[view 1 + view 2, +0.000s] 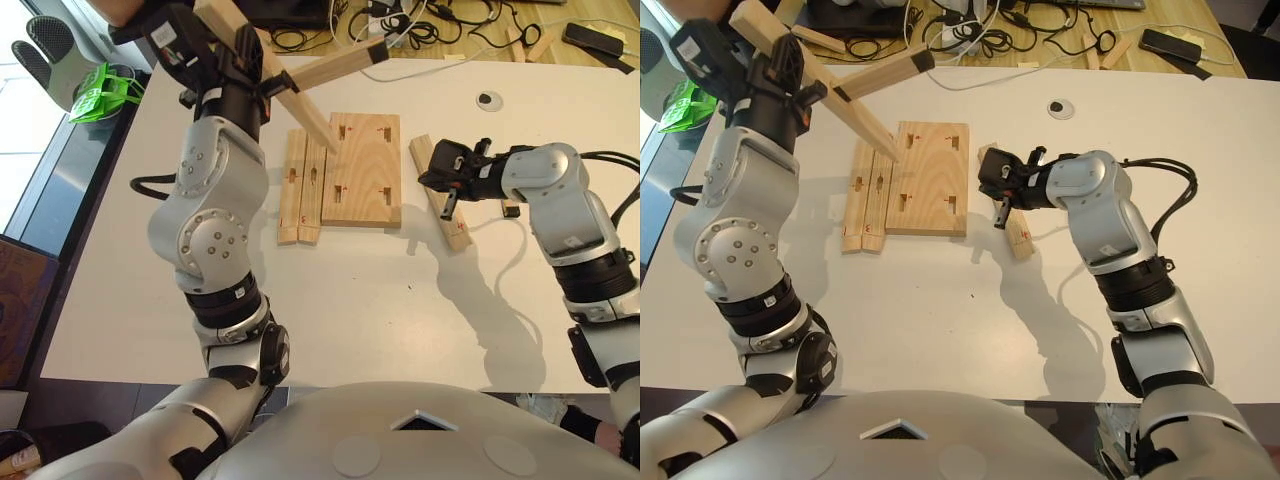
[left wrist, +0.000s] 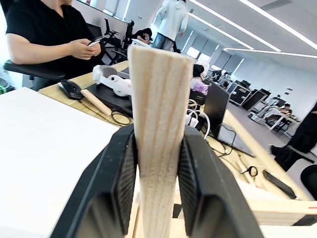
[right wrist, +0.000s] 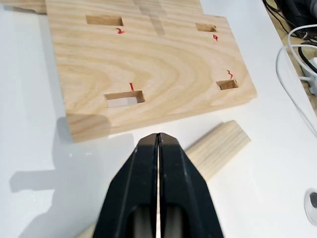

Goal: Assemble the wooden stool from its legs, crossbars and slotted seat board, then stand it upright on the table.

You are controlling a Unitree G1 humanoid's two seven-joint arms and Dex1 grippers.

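Left claw (image 2: 158, 148): pinching a wooden leg (image 1: 305, 105) between both pads, near its upper end, at the upper left of the left eye frame. The leg slants down to the right. Its lower end sits at the upper left corner of the seat board (image 1: 360, 170), close to a slot; contact cannot be confirmed. A crossbar (image 1: 335, 65) branches from the leg toward the upper centre and appears seated in it.

Right claw (image 3: 158, 141): fingers pressed together, nothing between them. It hangs over a loose leg (image 3: 218, 148) that lies on the tabletop (image 1: 350, 300) just right of the board.

Seat board: flat at centre frame, with four slots open and facing up. Two slotted pieces (image 1: 300, 190) lie side by side against its left edge.

Handling assessment:
- The parts are bare softwood, so probably stiff, light and not fragile.
- The sawn faces should give the pads fair friction.
- The held leg is long and gripped far from its working end, so the tip may swing or lever in the grip.
- A hold nearer mid-length, across the flat faces, would steady it.
- The board is free on the smooth tabletop and is likely to slide under insertion force, so it should be braced.
- The loose leg is best taken across its narrow width.
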